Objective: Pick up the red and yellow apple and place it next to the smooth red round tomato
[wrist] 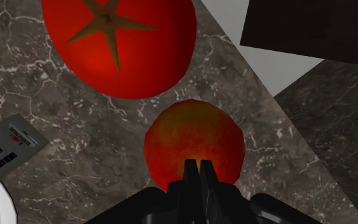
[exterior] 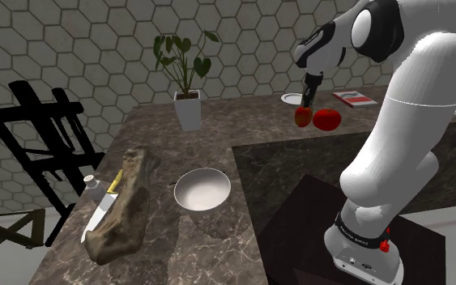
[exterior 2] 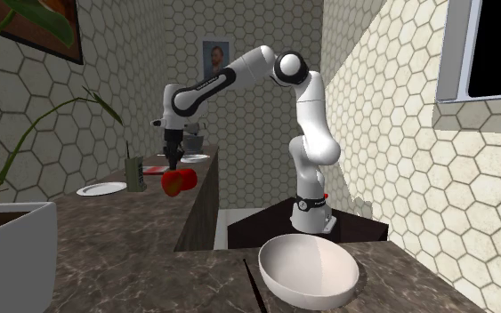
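Note:
The red and yellow apple [exterior: 302,117] [exterior 2: 179,182] [wrist: 193,143] is at the dark marble counter [exterior: 218,138], right beside the smooth red tomato [exterior: 326,120] [wrist: 120,44] with its green star-shaped stalk. My black gripper [exterior: 308,95] [exterior 2: 174,160] [wrist: 198,168] points straight down onto the apple's top. Its fingers are pressed close together there, with a thin yellow sliver of the apple between them. A narrow strip of counter separates apple and tomato in the wrist view. Whether the apple rests on the counter or hangs just above it I cannot tell.
A white bowl [exterior: 202,190] [exterior 2: 309,269], a knife [exterior: 100,209] on a brown loaf-like lump [exterior: 125,206] and a potted plant [exterior: 188,109] stand on the near counter. A white plate [exterior: 292,98], a red book [exterior: 355,98] and a grey remote [wrist: 6,149] lie near the tomato.

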Robot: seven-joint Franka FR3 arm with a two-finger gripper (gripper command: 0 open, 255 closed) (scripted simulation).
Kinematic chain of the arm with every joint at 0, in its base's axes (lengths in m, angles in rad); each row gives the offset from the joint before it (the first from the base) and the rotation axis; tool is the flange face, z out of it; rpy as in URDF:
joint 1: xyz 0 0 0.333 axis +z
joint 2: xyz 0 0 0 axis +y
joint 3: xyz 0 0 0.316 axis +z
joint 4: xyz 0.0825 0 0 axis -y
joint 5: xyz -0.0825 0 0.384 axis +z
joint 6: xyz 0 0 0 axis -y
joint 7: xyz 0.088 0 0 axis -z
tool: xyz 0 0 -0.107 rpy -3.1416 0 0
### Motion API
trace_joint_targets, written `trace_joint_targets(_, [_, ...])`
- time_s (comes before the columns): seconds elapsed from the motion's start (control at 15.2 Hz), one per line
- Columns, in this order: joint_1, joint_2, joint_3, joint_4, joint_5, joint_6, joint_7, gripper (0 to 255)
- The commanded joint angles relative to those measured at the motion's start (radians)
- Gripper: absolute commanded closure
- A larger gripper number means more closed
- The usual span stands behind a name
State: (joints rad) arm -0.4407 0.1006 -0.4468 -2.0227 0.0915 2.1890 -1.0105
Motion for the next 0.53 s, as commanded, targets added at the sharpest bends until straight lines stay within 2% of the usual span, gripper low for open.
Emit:
trace_joint_targets(0.0, [-0.001,0.004,0.000,-0.001,0.003,0.006,-0.003,255])
trace_joint_targets(0.33, [-0.001,0.004,0.000,-0.001,0.003,0.006,-0.003,255])
trace_joint_targets(0.4, [-0.001,0.004,0.000,-0.001,0.003,0.006,-0.003,0])
trace_joint_targets(0.46, [-0.001,0.004,0.000,-0.001,0.003,0.006,-0.003,0])
